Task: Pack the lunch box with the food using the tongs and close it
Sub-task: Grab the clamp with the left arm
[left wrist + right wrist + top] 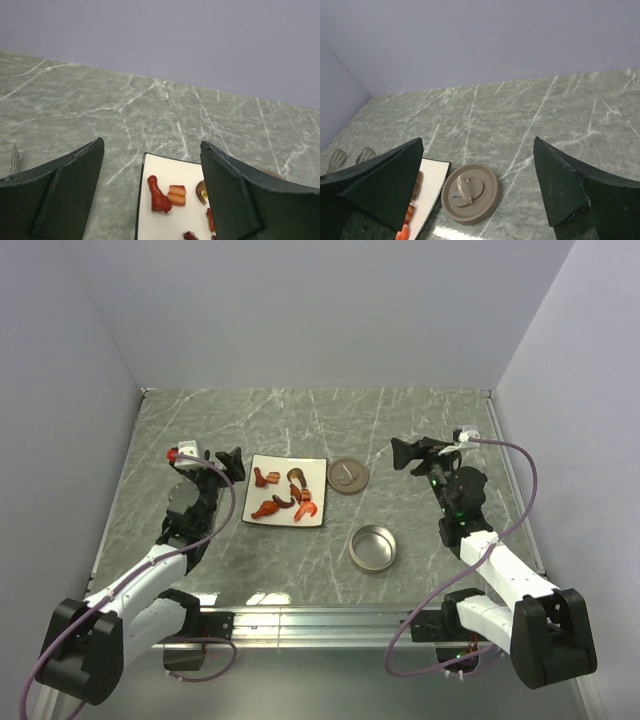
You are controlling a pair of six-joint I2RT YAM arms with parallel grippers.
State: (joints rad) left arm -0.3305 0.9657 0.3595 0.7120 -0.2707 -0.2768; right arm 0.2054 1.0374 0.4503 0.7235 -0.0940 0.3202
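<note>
The lunch box [372,548] is a round silver tin, open and empty, near the table's middle front. Its greyish-brown lid [348,476] [470,192] lies flat to the right of a white plate [282,468]. The food [285,495] [159,195], several red-orange and brown pieces, sits on that plate. Two flattened tips of the tongs [339,159] show at the far left of the right wrist view; my left arm hides them from above. My left gripper [225,460] [152,144] hangs open at the plate's left edge. My right gripper [405,453] [477,141] stands open, right of the lid.
The plate [170,175] [432,180] has a thin dark rim. Grey walls close the marble table at the back and both sides. A metal rail [320,618] runs along the front edge between the arm bases.
</note>
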